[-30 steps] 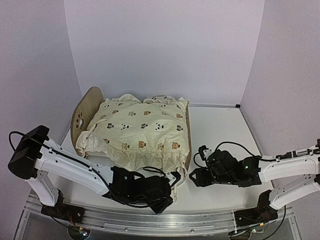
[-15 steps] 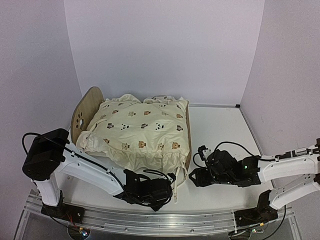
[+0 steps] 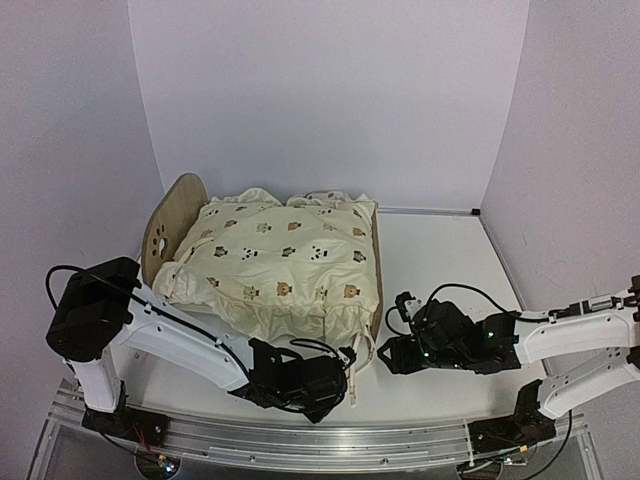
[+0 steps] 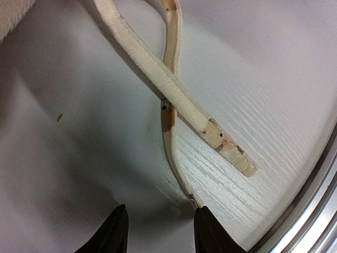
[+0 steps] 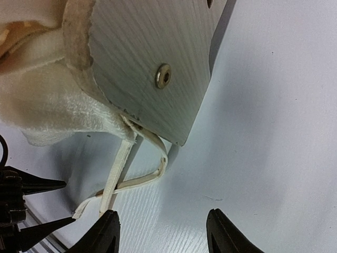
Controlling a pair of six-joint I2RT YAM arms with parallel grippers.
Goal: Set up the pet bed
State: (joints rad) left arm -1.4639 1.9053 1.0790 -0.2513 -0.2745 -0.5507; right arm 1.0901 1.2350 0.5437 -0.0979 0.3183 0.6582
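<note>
The pet bed [image 3: 165,225] stands at the back left, its arched headboard to the left and its footboard [image 5: 152,68] to the right. A cream animal-print cushion [image 3: 285,260] covers it and hangs over the near side. Two cream tie straps [image 4: 179,100] from the cushion's corner lie crossed on the table. My left gripper [image 4: 160,224] is low over the strap ends, open, with the thin strap's tip beside its right finger. My right gripper [image 5: 163,224] is open just off the footboard's near corner, with nothing between its fingers.
White table top [image 3: 440,260] with purple walls on three sides. A metal rail [image 3: 300,445] runs along the near edge, close to the left gripper. The left gripper's black fingertips [image 5: 37,184] show at the left of the right wrist view, a short way from the right gripper.
The left arm's rear links swung to the right and lower, and its gripper settled slightly nearer the front rail by the straps. The right arm has not moved.
</note>
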